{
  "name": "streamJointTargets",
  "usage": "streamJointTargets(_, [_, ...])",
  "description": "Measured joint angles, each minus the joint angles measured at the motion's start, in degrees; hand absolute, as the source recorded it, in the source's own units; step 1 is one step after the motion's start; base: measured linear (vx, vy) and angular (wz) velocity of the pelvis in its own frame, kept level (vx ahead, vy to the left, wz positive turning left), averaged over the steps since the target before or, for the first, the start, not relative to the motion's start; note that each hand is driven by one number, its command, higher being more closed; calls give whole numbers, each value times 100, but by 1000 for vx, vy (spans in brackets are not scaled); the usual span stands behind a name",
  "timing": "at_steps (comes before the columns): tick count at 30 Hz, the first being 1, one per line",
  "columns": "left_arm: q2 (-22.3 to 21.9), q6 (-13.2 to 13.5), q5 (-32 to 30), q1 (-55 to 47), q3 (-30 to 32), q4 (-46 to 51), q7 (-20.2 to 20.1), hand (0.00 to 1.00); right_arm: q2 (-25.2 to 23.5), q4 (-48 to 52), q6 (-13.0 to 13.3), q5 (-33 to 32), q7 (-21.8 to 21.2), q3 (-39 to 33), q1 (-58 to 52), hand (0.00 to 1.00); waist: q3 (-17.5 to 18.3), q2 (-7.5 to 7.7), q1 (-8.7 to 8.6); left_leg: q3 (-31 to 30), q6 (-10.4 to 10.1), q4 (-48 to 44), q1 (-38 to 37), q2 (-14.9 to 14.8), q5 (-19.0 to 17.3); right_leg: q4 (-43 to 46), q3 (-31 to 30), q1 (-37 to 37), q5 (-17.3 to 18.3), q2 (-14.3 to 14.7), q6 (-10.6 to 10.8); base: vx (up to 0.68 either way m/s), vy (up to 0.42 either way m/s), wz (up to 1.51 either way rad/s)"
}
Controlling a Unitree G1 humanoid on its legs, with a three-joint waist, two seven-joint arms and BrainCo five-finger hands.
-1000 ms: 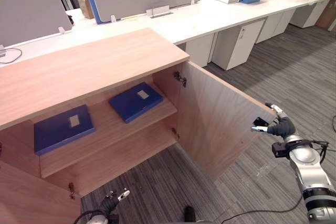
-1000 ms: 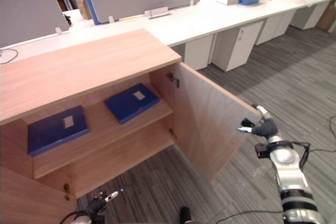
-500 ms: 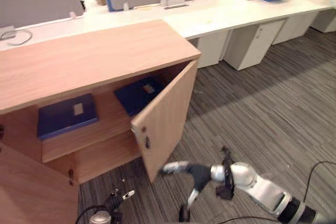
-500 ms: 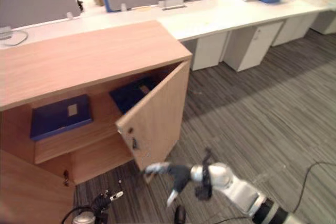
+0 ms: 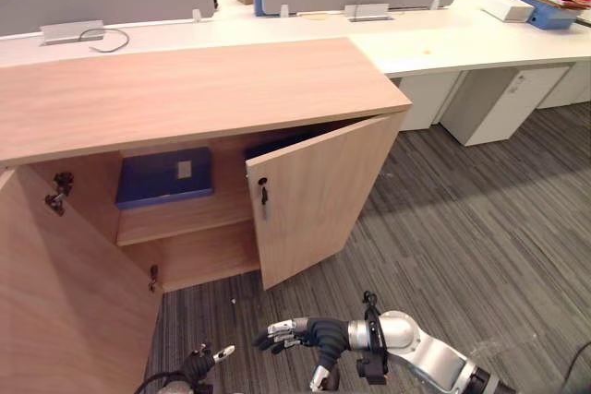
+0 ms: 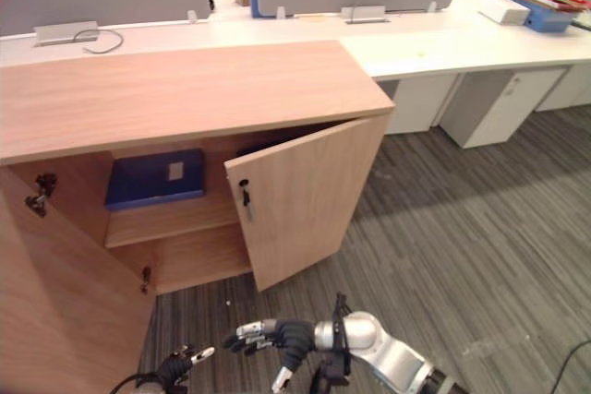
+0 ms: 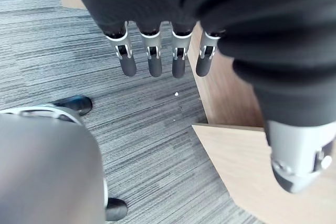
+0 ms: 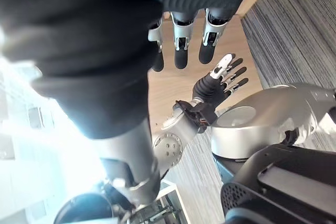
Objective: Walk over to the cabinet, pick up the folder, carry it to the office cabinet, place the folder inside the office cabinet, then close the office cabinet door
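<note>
Hovering low in front of the light-brown wooden office cabinet (image 5: 185,89), the right hand (image 5: 314,331) is above the grey striped carpet (image 5: 462,228). Its fingers are stretched out and a little apart, and it holds nothing. The flat blue rectangular folder (image 5: 166,175) lies on the upper shelf inside the cabinet, well apart from this hand, higher and more to the left. A small white label (image 5: 184,169) sits on its smooth cover; the writing on it is too small to read. The right wooden door (image 5: 319,196) stands half open, with a small dark handle (image 5: 263,193) near its free edge, and it hides part of a second dark blue folder (image 5: 272,145). The left wooden door (image 5: 65,292) is wide open. The left hand (image 7: 152,61) hangs over the carpet with fingers straight and empty.
</note>
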State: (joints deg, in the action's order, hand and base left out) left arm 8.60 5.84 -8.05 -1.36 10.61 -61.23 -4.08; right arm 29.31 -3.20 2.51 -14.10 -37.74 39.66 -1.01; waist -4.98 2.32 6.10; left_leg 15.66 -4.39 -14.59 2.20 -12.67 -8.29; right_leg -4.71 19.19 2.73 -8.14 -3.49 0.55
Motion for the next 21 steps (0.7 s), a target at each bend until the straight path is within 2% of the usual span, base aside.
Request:
streamJointTargets(1, [1, -4, 24, 6, 0, 1, 0, 0, -126, -273, 9, 187, 99, -354, -200, 0, -19, 0, 24, 343, 166, -267, 154, -205, -97, 0, 142, -6, 24, 7, 5, -18, -34, 83])
streamJointTargets(2, [15, -9, 108, 2, -7, 9, -6, 0, -263, -617, 12, 427, 241, -874, -455, 0, -30, 15, 54, 1173, 401, -470, 190, -530, -121, -3, 321, -6, 51, -54, 24, 39, -25, 90])
streamJointTargets(3, [25, -14, 154, 1, -27, 19, -12, 0, -379, -879, 49, 588, 375, -1271, -593, 0, -20, -2, 24, 1839, 530, -595, 180, -766, -94, -8, 480, -4, 64, -129, 42, 86, 5, 104])
streamJointTargets(4, [5, -22, 199, -13, -66, 64, -27, 0, -491, -1175, 75, 802, 572, -1665, -673, 0, -1, -36, -71, 2360, 537, -634, 169, -902, -60, -10, 692, 8, 75, -237, 72, 118, 64, 110])
streamJointTargets(5, [-39, -26, 271, -24, -178, 136, -65, 0, -625, -1476, 102, 1082, 806, -2045, -704, 0, 17, -67, -170, 2594, 465, -516, 169, -879, 82, -8, 864, 19, 68, -352, 143, 133, 136, 113])
streamJointTargets(6, [-101, -26, 388, -26, -345, 230, -136, 0, -784, -1857, 120, 1315, 1042, -2468, -703, 0, 24, -96, -224, 2568, 205, -205, 162, -680, 430, 7, 1026, 13, 14, -473, 209, 143, 169, 91])
streamJointTargets(7, [-141, -23, 438, -20, -492, 282, -163, 0, -928, -2171, 125, 1350, 1221, -2718, -714, 0, 21, -82, -236, 2534, -15, 15, 109, -499, 572, 63, 1095, 13, -19, -599, 256, 170, 221, 75])
streamJointTargets(8, [-191, -26, 440, -25, -679, 331, -211, 0, -1126, -2589, 143, 1421, 1389, -2974, -672, 0, 13, -83, -242, 2469, -110, 221, 37, -296, 634, 313, 1190, 41, 68, -804, 367, 189, 250, 51])
streamJointTargets(10, [-249, -25, 534, -50, -881, 416, -262, 0, -1333, -3143, 148, 1431, 1580, -3141, -581, 0, -7, -75, -246, 2437, -62, 270, -49, -128, 577, 900, 1196, 152, 320, -1120, 492, 177, 257, 35])
streamJointTargets(11, [-294, -22, 625, -74, -989, 483, -286, 0, -1480, -3545, 160, 1431, 1713, -3230, -527, 0, -20, -67, -259, 2371, -35, 245, -88, -4, 500, 1388, 1165, 246, 476, -1379, 526, 137, 251, 39])
streamJointTargets(13, [-315, 4, 792, -82, -1221, 575, -317, 0, -1768, -4326, 136, 1431, 1956, -3660, -365, 0, -94, -137, -329, 2151, 41, 225, -133, 113, 423, 2284, 714, 462, 526, -1669, 478, 103, 250, 68])
streamJointTargets(14, [-306, 23, 819, -79, -1330, 665, -316, 0, -1955, -4744, 111, 1431, 2158, -4049, -377, 0, -119, -107, -411, 1830, 76, 251, -139, 249, 392, 2919, 88, 595, 509, -1818, 450, 50, 193, 136])
streamJointTargets(15, [-274, 54, 876, -53, -1511, 698, -310, 0, -2125, -5212, 174, 1418, 2357, -4471, -444, 0, -164, -160, -499, 1433, 88, 258, -149, 330, 379, 3526, -715, 806, 633, -1780, 305, 63, 119, 155])
streamJointTargets(16, [-273, 74, 904, -10, -1594, 696, -309, 0, -2197, -5220, 186, 1405, 2423, -4711, -459, 0, -161, -171, -589, 1171, 106, 252, -113, 311, 370, 3569, -1071, 817, 932, -1608, 384, 61, -14, 175])
streamJointTargets(17, [-234, 75, 1076, 71, -1631, 646, -303, 0, -2281, -5344, 186, 1358, 2504, -4986, -444, 0, -168, -172, -668, 780, 135, 262, 22, 338, 389, 3479, -1720, 789, 1421, -1175, 346, 68, -112, 178])
streamJointTargets(18, [-225, 84, 1223, 186, -1683, 598, -304, 0, -2322, -5555, 139, 1302, 2581, -5215, -446, 0, -193, -142, -667, 404, 175, 328, 108, 471, 443, 3262, -2254, 742, 1529, -815, 339, 56, -144, 180])
streamJointTargets(19, [-216, 91, 1284, 222, -1732, 573, -304, 0, -2355, -5681, 99, 1298, 2619, -5349, -457, 0, -211, -117, -668, 223, 167, 379, 123, 573, 494, 3084, -2412, 677, 1533, -697, 328, 41, -142, 148])
streamJointTargets(20, [-245, 96, 1301, 228, -1786, 528, -304, 0, -2369, -5854, 44, 1274, 2672, -5558, -476, 0, -203, -94, -666, 51, 102, 437, 125, 698, 571, 2970, -2469, 540, 1658, -735, 327, 30, -104, 103])
streamJointTargets(21, [-260, 99, 1308, 188, -1842, 515, -305, 0, -2391, -5990, -2, 1254, 2715, -5733, -483, 0, -182, -98, -647, -53, 82, 517, 186, 752, 625, 2773, -2617, 371, 1747, -741, 455, 54, -85, 72])
